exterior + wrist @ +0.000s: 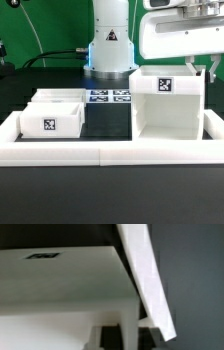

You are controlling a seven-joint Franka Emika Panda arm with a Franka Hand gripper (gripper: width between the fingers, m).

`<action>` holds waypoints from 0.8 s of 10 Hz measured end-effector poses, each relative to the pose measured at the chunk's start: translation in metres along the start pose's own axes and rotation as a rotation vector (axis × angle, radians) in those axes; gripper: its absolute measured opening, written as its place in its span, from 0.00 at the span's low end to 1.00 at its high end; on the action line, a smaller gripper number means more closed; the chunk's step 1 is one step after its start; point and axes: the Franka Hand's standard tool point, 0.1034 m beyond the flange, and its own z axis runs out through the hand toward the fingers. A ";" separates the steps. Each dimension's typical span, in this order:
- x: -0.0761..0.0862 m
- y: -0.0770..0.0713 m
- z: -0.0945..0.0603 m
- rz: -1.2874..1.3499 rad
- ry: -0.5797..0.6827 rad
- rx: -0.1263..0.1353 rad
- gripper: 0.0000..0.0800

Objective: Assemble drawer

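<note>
Front border rail [110, 152] lies untouched; I judge casing [168, 105] positioning underway, hand [211, 71] at its wall, grip closed on it; trays [50, 121] need inserting next.

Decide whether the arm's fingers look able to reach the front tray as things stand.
Probably yes. The front tray stands open-topped at the exterior view's left with nothing over it. The fingers hang at the tall box, so they would first have to let go of its wall and lift clear.
</note>
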 end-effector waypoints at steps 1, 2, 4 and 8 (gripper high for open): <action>0.000 -0.001 0.000 0.053 0.002 0.000 0.05; 0.000 -0.001 0.000 0.133 0.002 0.004 0.05; 0.002 0.000 0.001 0.309 0.004 0.004 0.05; 0.014 0.009 -0.004 0.575 -0.005 0.041 0.05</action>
